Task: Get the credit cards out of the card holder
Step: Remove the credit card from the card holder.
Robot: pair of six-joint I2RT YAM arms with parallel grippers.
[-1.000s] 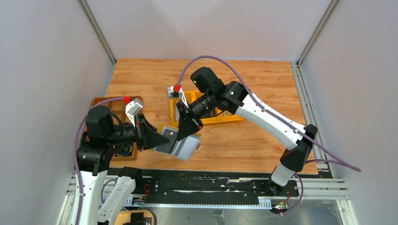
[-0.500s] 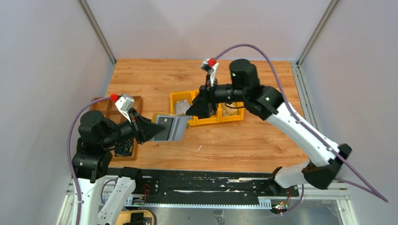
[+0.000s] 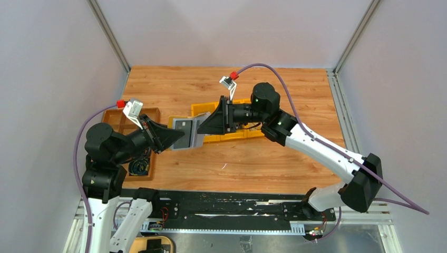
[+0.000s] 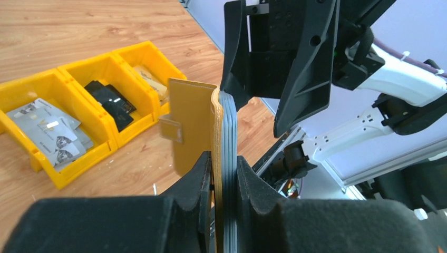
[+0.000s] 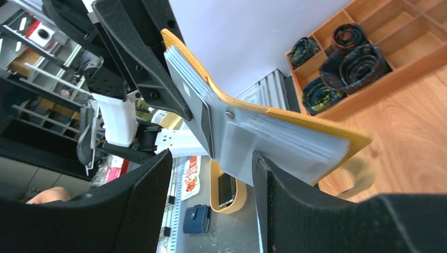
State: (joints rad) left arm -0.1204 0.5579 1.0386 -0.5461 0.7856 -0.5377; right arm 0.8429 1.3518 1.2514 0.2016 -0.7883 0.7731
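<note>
Above the table (image 3: 263, 158), between brown compartment tray (image 3: 150, 112) and yellow bins (image 4: 84, 161): card holder (image 3: 185, 133), mustard, spread open, grey pocketed lining facing the right gripper (image 3: 203, 126). It is kept on edge and clear of the wood, apparently so the pockets can be reached. Left gripper (image 4: 224, 168): clamped on one leaf, serving as a vice. Right gripper: jaws apart at the free leaf, contact unclear, probably lining up to pinch a card. Loose cards (image 4: 52, 134) lie in the bins, the likely drop point.

- The card holder (image 3: 184, 134) hangs above the table (image 3: 295, 84), with the left hand (image 3: 174, 138) on its left and the right hand (image 3: 201, 126) on its right.
- The bins (image 3: 238, 136) stand mid-table under the right hand.
- The compartment tray (image 3: 122, 117) lies at the table's left edge.
</note>
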